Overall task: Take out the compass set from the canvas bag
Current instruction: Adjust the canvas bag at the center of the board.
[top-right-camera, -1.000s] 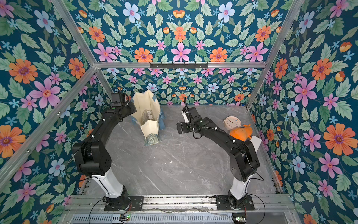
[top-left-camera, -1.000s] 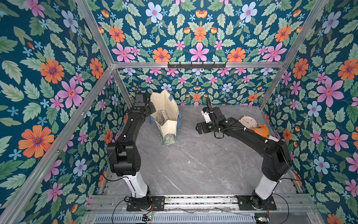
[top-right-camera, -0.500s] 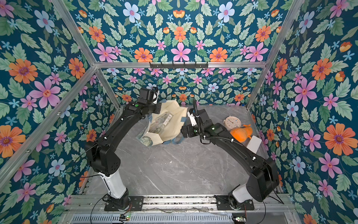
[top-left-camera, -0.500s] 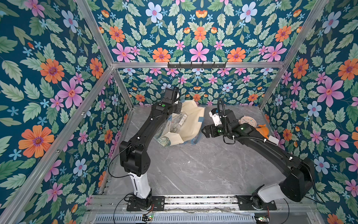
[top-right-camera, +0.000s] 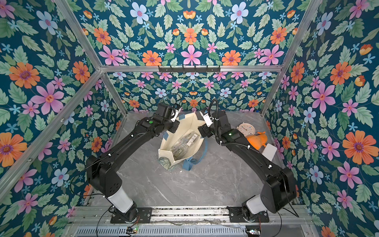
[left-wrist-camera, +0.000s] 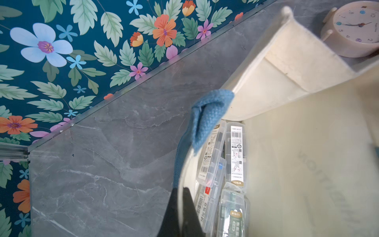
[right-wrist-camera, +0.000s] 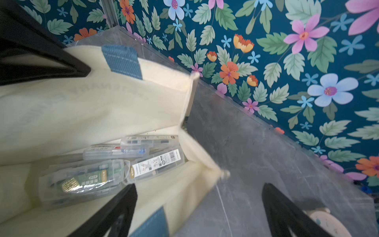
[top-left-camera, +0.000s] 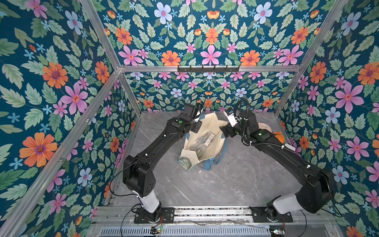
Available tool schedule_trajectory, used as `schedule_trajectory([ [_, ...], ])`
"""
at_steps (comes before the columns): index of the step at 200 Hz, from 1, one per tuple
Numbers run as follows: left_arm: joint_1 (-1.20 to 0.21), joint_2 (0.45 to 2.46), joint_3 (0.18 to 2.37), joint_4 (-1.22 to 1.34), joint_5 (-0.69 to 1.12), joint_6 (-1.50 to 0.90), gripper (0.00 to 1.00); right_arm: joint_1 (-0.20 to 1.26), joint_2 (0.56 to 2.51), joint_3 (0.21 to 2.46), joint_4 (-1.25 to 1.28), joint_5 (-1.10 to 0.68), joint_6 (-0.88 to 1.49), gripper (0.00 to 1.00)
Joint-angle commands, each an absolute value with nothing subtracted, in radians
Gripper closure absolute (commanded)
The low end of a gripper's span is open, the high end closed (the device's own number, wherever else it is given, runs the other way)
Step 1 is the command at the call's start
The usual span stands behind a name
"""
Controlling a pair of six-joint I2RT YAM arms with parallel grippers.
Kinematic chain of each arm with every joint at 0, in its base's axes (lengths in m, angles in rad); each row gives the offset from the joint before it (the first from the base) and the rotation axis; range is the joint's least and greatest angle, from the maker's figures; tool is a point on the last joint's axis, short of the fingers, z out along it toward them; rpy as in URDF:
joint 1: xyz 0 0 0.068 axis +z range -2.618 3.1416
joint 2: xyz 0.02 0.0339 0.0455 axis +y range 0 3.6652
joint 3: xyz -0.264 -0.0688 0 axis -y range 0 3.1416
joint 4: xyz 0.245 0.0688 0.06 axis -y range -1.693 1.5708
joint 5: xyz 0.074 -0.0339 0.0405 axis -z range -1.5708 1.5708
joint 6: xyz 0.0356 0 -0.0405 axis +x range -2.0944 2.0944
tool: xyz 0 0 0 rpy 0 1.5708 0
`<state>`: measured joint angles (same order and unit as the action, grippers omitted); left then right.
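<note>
Canvas bag (top-left-camera: 213,131) sits held open near the middle of the bench's (top-left-camera: 225,184) back edge. Clear plastic cases (top-left-camera: 202,141) are piled in its bottom, and I can't tell which one's the compass set. Left gripper (left-wrist-camera: 180,197) is pinched tight on the rim by the blue strap (left-wrist-camera: 207,115), while the right gripper (right-wrist-camera: 199,188) is spread wide, straddling the opposite rim.

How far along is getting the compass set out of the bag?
Done: the left tool is shut on the rim of the canvas bag, holding its mouth open. In hand: the right tool, open, straddles another wall, one finger inside. Remaining: the clear cases lie inside, none gripped or lifted.
</note>
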<state>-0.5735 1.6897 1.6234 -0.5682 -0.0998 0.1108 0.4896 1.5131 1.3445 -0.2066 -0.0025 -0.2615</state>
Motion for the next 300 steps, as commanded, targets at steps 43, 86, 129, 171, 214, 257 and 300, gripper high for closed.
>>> schedule_trajectory([
  [43, -0.594, 1.656, 1.645, -0.501, -0.141, 0.167, 1.0, 0.488, 1.675, 1.493, -0.274, -0.114, -0.275, 0.2],
  [86, -0.607, 1.662, 1.664, -0.522, -0.15, 0.175, 1.0, 0.485, 1.753, 1.571, -0.341, -0.095, -0.238, 0.78],
  [129, -0.607, 1.666, 1.647, -0.677, -0.306, 0.134, 0.5, 0.485, 1.739, 1.576, -0.394, -0.075, -0.182, 1.0],
  [171, -0.606, 1.671, 1.518, -0.783, -0.438, 0.021, 0.33, 0.484, 1.677, 1.48, -0.324, -0.058, -0.159, 1.0],
  [214, -0.604, 1.619, 1.494, -0.801, -0.466, -0.036, 0.33, 0.484, 1.674, 1.462, -0.324, -0.055, -0.156, 1.0],
  [257, -0.604, 1.57, 1.52, -0.828, -0.485, -0.049, 0.16, 0.484, 1.667, 1.456, -0.327, -0.057, -0.156, 1.0],
  [300, -0.582, 1.554, 1.463, -0.796, -0.436, -0.048, 0.11, 0.483, 1.626, 1.427, -0.316, -0.048, -0.153, 1.0],
])
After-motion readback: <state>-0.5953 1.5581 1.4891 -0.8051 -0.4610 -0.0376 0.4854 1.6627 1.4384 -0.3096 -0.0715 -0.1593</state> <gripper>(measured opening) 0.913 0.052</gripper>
